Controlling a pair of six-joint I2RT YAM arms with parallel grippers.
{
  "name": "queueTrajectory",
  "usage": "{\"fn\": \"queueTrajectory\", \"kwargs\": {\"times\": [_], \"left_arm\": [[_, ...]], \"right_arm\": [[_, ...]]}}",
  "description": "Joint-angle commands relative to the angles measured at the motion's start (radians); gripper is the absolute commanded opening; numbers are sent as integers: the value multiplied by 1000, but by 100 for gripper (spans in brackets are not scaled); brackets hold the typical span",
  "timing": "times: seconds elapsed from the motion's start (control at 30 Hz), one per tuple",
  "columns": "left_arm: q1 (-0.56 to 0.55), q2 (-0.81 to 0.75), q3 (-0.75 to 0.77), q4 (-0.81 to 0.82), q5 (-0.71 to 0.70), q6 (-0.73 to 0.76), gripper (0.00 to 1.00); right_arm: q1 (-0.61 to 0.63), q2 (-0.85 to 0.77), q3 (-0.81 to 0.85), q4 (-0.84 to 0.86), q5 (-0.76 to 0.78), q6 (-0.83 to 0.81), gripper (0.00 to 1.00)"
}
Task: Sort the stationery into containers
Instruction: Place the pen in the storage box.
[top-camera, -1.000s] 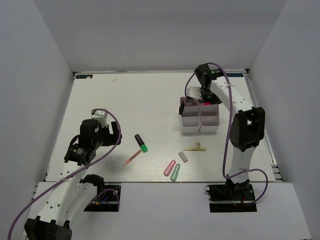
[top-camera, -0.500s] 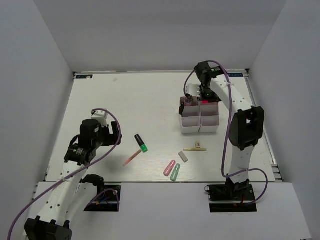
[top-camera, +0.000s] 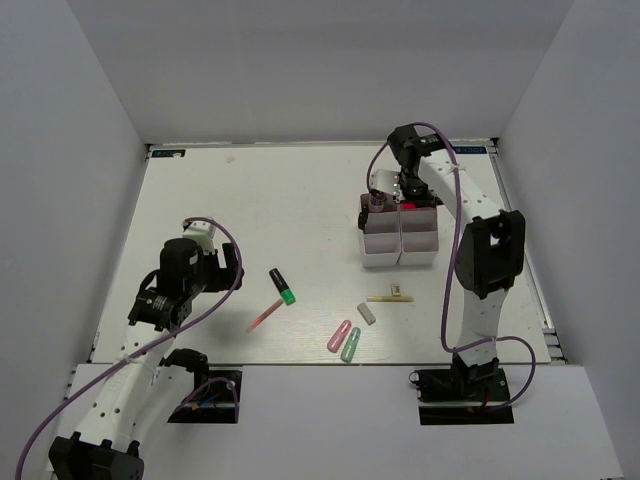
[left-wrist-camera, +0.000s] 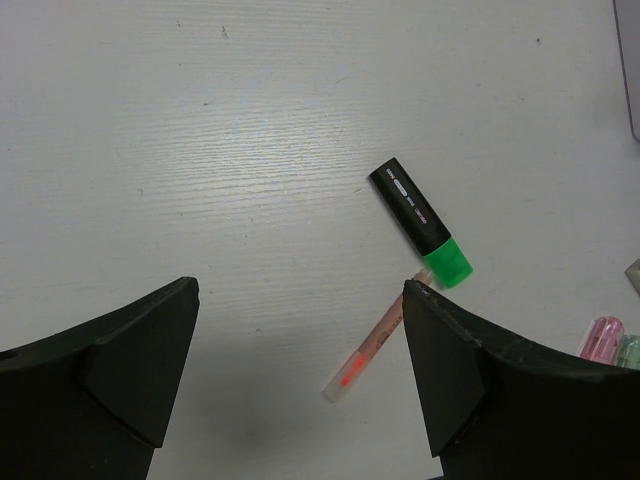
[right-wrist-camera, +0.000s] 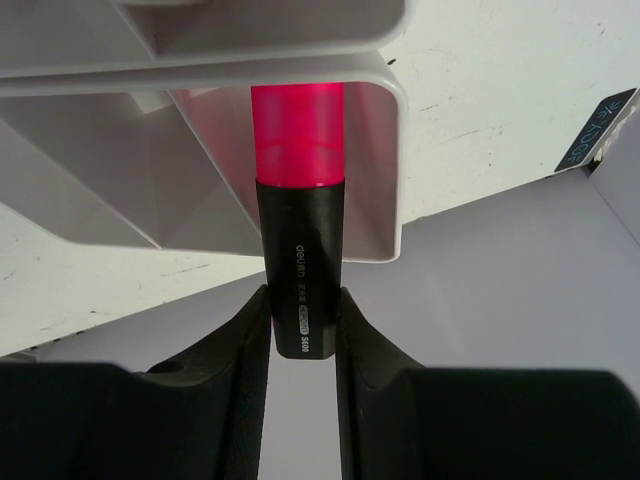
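Seen from above, the right hand (top-camera: 404, 196) hangs over the far end of the two joined white translucent compartment trays (top-camera: 400, 258) on the white table (top-camera: 280, 190). The left hand (top-camera: 222, 268) hovers well apart, near a black highlighter with a green end (top-camera: 281, 286) and a thin pink pen (top-camera: 262, 315). Pink (top-camera: 339, 335), green (top-camera: 351, 344) and grey (top-camera: 367, 314) capsule erasers and a pale yellow clip (top-camera: 390, 296) lie loose in front of the trays. From the left wrist, the left hand's fingers (left-wrist-camera: 440, 380) stand wide apart and grip nothing; the green-ended highlighter and the pen lie touching on the table beyond them. From the right wrist, the right hand is closed on a black highlighter with a pink end (right-wrist-camera: 299, 255), whose pink tip is inside a corner compartment of the trays.
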Motion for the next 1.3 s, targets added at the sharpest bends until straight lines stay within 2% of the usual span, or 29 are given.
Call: {"fn": "queueTrajectory", "kwargs": {"times": [0.0,0.37,0.4,0.43,0.73,0.83,0.87,0.9,0.97,1.0,1.03,1.07,1.1,1.13,1.17,1.2,1.23,1.27], "left_arm": [[6,-5,-1,6,9,5,93],[4,-5,-1,6,10,6,93],[6,-6,0,6,10,8,93],[4,-6,0,4,10,5,93],[4,-2,-1,6,10,6,93],[4,1,-3,15,30,3,89],[6,14,-6,30,42,-1,86],[6,29,-12,35,68,-15,75],[3,75,-3,47,114,-37,44],[6,136,13,46,140,-67,22],[6,159,34,41,156,-84,14],[4,184,48,32,188,-108,11],[-2,205,62,26,191,-141,11],[-12,271,110,9,188,-153,14],[-34,291,131,-14,149,-174,22],[-49,328,172,-25,126,-199,32],[-63,369,210,-51,106,-231,53],[-109,409,232,-86,33,-251,66]], "right_arm": [[-2,5,30,-68,-18,-42,24],[-2,-5,23,-56,-20,-29,42],[-2,-8,23,-56,-20,-29,49],[-2,-11,23,-56,-20,-29,51],[-2,-42,38,-73,-38,-6,52],[-4,-88,79,-115,-105,25,48],[-4,-117,87,-128,-142,43,37],[-7,-146,93,-148,-182,69,25],[-8,-209,71,-148,-252,132,0],[-10,-256,25,-119,-308,181,0],[-10,-316,-6,-102,-335,233,0],[-11,-349,-93,-76,-456,264,0],[-10,-382,-139,11,-498,290,24],[-10,-483,-281,42,-533,386,65],[-8,-514,-330,73,-626,416,90],[-10,-566,-376,155,-726,439,91],[-10,-614,-490,179,-771,530,91],[-11,-633,-520,209,-846,566,91]]}}
